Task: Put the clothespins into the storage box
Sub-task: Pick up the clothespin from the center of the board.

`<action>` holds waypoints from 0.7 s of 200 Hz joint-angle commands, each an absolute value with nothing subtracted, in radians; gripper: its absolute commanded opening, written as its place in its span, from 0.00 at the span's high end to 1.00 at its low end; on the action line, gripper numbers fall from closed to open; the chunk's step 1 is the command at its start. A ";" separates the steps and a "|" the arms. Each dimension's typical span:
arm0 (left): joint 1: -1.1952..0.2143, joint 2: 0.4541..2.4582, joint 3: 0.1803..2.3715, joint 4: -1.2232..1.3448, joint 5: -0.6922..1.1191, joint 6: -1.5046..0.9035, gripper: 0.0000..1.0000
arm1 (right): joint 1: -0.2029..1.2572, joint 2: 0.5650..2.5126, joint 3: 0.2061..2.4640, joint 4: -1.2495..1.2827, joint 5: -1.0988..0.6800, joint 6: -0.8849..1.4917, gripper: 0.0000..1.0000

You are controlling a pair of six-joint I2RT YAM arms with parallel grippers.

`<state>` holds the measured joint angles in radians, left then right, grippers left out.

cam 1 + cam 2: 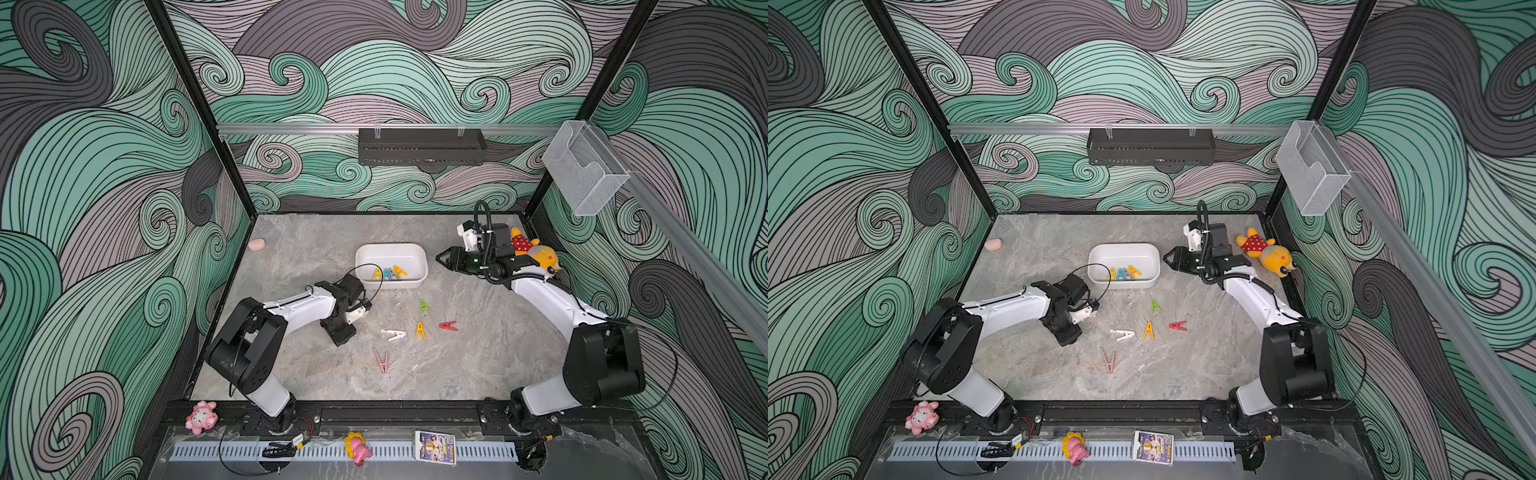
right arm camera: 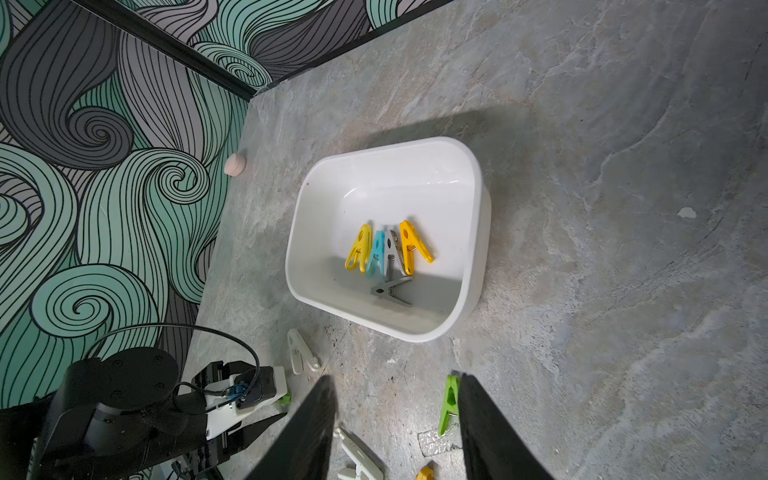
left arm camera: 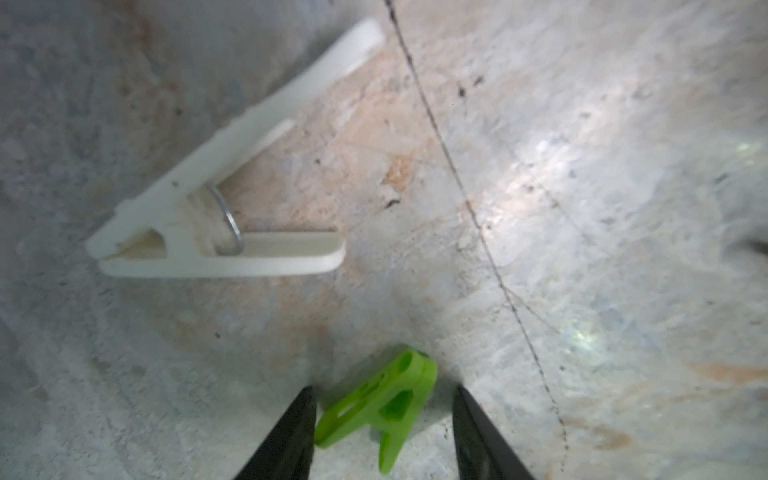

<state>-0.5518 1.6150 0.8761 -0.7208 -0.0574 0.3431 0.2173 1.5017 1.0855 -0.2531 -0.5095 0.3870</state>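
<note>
Green clothespin [image 3: 368, 409] within half-open left end effector [image 3: 383, 389]

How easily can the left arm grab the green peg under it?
Probably yes: the green peg lies on the table between the left pincer's open fingers, nothing covering it. The white peg lies apart.

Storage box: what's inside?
Inside the storage box, leaning in a row: yellow pin, blue pin, grey pin, second yellow pin. A flat grey pin lies beside them. The row covers the floor directly behind it, so anything there is unseen.
</note>
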 commanded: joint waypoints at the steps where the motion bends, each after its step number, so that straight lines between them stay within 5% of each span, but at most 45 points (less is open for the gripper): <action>1: -0.558 1.659 0.888 -0.742 -0.075 0.320 0.54 | 0.208 1.475 1.076 -0.239 -0.528 0.397 0.51; 93: -0.587 1.719 0.929 -0.811 -0.101 0.226 0.76 | 0.196 1.479 1.068 -0.219 -0.545 0.414 0.51; 140: -0.595 1.699 0.952 -0.829 -0.110 0.196 0.78 | 0.195 1.475 1.069 -0.222 -0.547 0.416 0.51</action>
